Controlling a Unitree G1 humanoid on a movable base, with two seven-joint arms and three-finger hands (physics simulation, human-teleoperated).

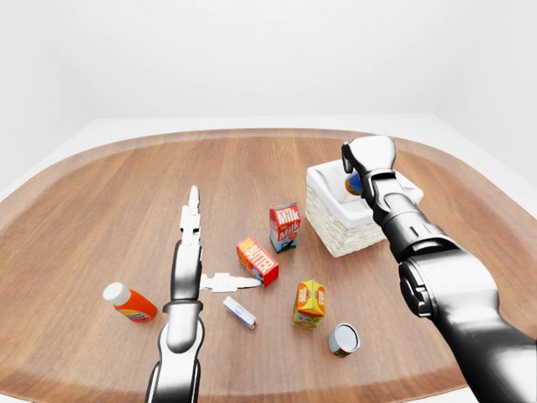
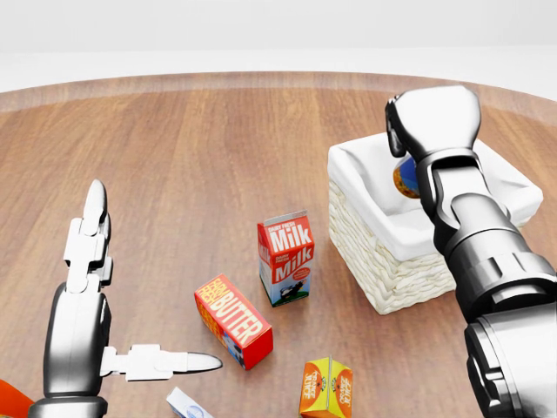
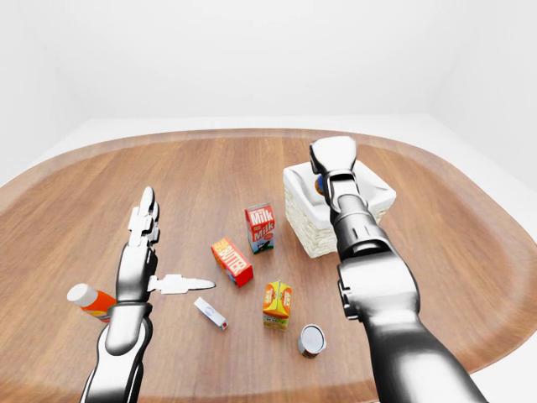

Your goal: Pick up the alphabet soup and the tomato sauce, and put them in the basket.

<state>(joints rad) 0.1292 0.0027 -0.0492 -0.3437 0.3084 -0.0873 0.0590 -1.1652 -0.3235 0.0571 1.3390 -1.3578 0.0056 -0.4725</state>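
My right hand (image 2: 411,167) is shut on the alphabet soup can (image 2: 406,179), whose blue and orange label shows just left of the wrist. The can hangs low inside the white-lined wicker basket (image 2: 383,270), at the right of the head view; the fingers are hidden behind the hand's back. The tomato sauce can (image 1: 343,339) stands on the wood near the bottom of the left-eye view, silver top showing, well below the basket. My left hand (image 2: 139,292) is open over the table at the lower left, fingers straight and thumb out, holding nothing.
A milk carton (image 2: 285,258), a butter box (image 2: 232,320) and an orange juice carton (image 2: 326,388) stand between my two hands. A ketchup bottle (image 1: 130,303) and a small white-blue box (image 1: 239,312) lie near my left arm. The round wooden table's edge (image 1: 252,388) curves along the bottom.
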